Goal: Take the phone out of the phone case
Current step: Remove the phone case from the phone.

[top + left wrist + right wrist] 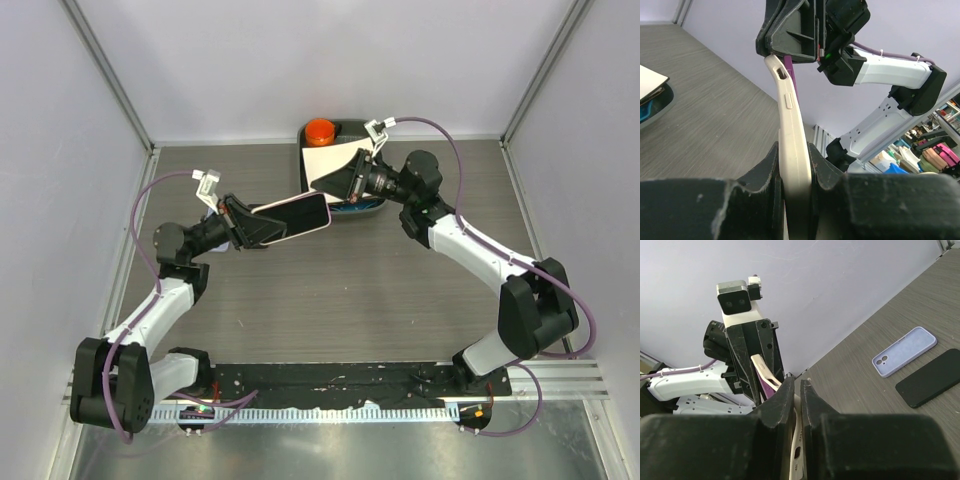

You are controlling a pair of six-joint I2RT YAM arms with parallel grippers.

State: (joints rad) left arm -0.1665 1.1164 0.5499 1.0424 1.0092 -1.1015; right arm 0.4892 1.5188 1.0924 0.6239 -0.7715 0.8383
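A phone in a cream case (293,217) is held in the air between both arms, above the middle of the table. My left gripper (246,222) is shut on the case's left end; in the left wrist view the cream case (791,131) is clamped between the jaws (794,151). My right gripper (340,186) is shut on the case's far right edge, seen in the right wrist view (799,386) with the cream rim (798,460) between its fingers. The phone's purple edge (792,76) shows apart from the case rim at that end, and also in the right wrist view (768,388).
A dark tray (372,208) at the back holds an orange object (320,130) and a white sheet (330,160). A lavender case (904,351) and a bare black phone (932,377) lie on the table, shown fully only in the right wrist view.
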